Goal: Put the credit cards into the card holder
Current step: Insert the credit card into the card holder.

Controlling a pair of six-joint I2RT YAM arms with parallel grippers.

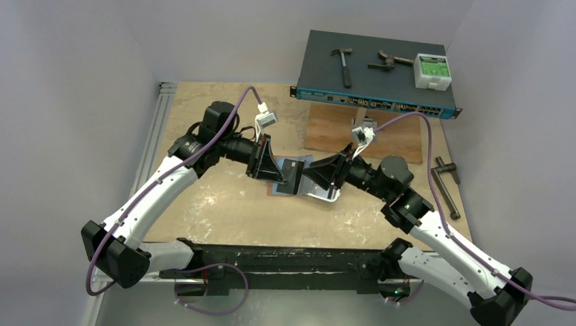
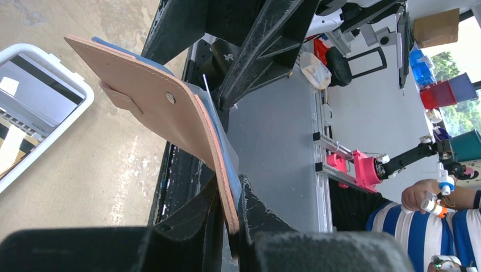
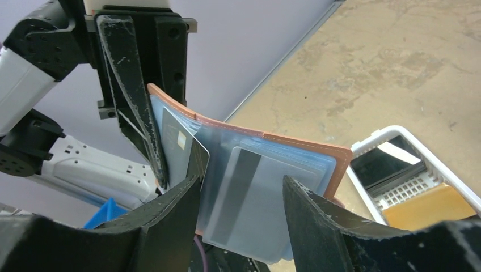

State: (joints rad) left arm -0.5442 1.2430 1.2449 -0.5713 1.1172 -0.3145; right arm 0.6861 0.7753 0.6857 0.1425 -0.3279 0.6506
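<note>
Left hand [image 2: 230, 190] clamped on the card holder [image 2: 153, 107], we are aiming the right hand [image 3: 241, 186] — fingers apart — to press the striped card [image 3: 258, 167] squarely home.

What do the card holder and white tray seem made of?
The card holder looks like matte tan leather, with stitched edges; its inner pockets seem clear glossy plastic. The white tray is probably smooth moulded plastic, given its rounded rim.

One card holder [image 2: 147, 102], four cards [image 3: 244, 198], one white tray [image 3: 372, 143]
</note>
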